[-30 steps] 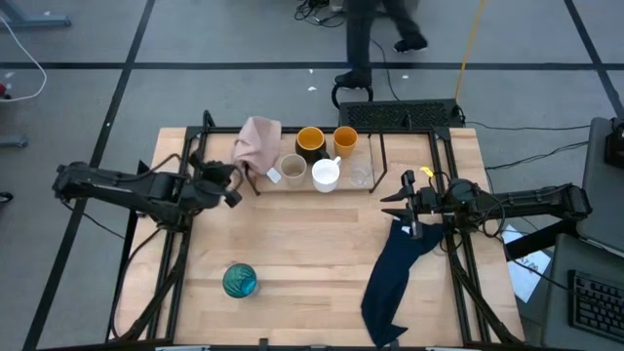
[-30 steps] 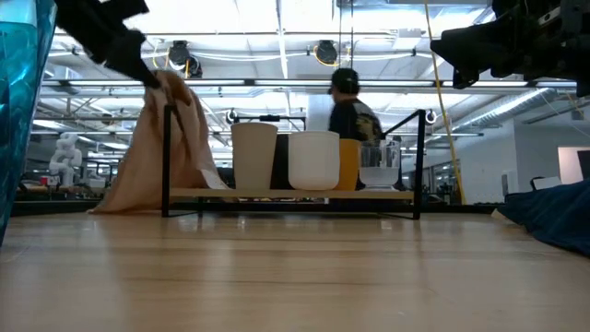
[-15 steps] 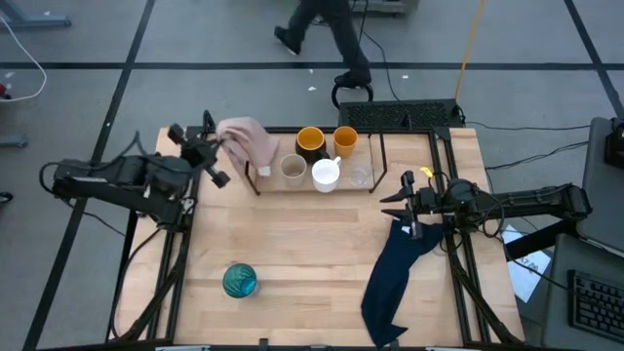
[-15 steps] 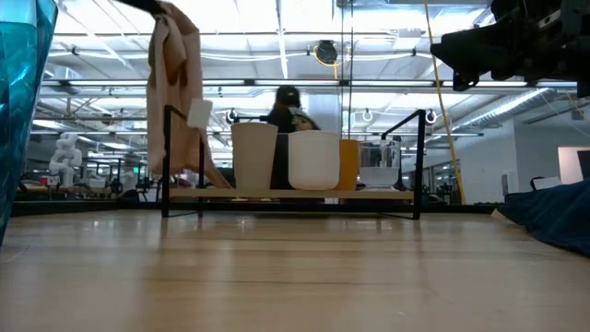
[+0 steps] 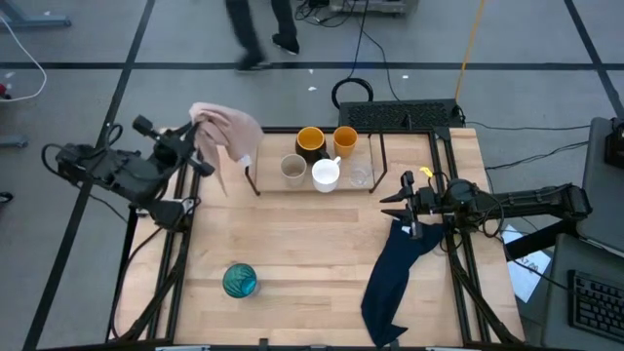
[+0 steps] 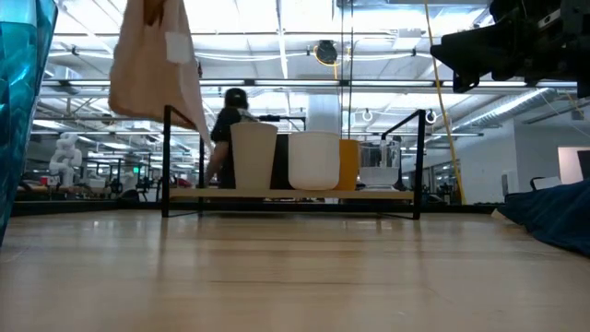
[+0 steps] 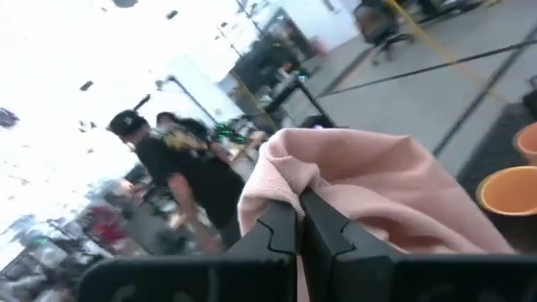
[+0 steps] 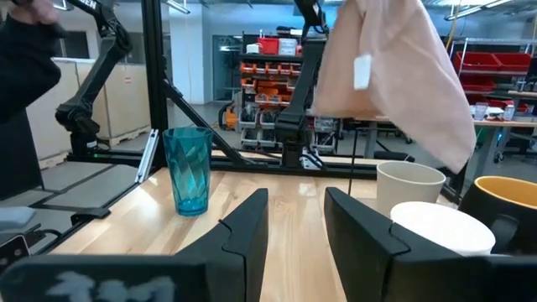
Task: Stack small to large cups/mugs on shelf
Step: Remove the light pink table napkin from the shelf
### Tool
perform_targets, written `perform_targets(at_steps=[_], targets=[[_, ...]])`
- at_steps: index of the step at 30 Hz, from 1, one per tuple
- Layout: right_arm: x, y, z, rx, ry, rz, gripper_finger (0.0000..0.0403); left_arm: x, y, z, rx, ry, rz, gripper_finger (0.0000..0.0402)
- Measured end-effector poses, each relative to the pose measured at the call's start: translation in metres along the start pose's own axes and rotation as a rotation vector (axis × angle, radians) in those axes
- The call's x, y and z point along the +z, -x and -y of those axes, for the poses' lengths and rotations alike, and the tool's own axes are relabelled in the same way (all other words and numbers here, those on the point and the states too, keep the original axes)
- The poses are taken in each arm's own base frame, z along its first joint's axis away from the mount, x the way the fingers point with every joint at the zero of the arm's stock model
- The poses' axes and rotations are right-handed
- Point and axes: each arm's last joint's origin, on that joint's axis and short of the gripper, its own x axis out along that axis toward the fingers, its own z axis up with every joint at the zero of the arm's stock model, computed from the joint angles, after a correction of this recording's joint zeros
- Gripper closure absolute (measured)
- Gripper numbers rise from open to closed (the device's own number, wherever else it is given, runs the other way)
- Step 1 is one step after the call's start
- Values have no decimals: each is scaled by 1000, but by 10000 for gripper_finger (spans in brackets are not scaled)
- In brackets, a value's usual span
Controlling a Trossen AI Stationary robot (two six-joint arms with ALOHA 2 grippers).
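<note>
Five smooth cups (image 5: 325,175) fill the wire shelf (image 6: 293,195).

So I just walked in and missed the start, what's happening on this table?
The left gripper is shut on the pink cloth, holding it in the air off the shelf's left end. Five cups sit on the shelf, among them the white mug and beige cup. The teal glass stands alone near the front. The right gripper hovers above the navy cloth, holding nothing.

bright, even overhead light; ceiling lamps glare in the low view; left wrist view blurred and washed out.
</note>
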Motion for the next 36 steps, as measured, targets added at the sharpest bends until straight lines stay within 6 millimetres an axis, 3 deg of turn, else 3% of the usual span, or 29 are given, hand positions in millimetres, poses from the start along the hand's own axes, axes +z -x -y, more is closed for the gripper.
perform_targets(at_steps=[9,17,21,27,36], targets=[[-1,0,0,0,-1,-6,293,45,36,5,-153,39,129,401],[-1,0,0,0,-26,-13,293,69,72,29,-269,3,224,401],[-1,0,0,9,-29,-14,293,68,79,33,-295,20,241,401],[-1,0,-1,29,-39,-14,293,58,74,38,-280,21,229,401],[-1,0,-1,29,-39,-13,293,29,73,36,-329,132,234,401]])
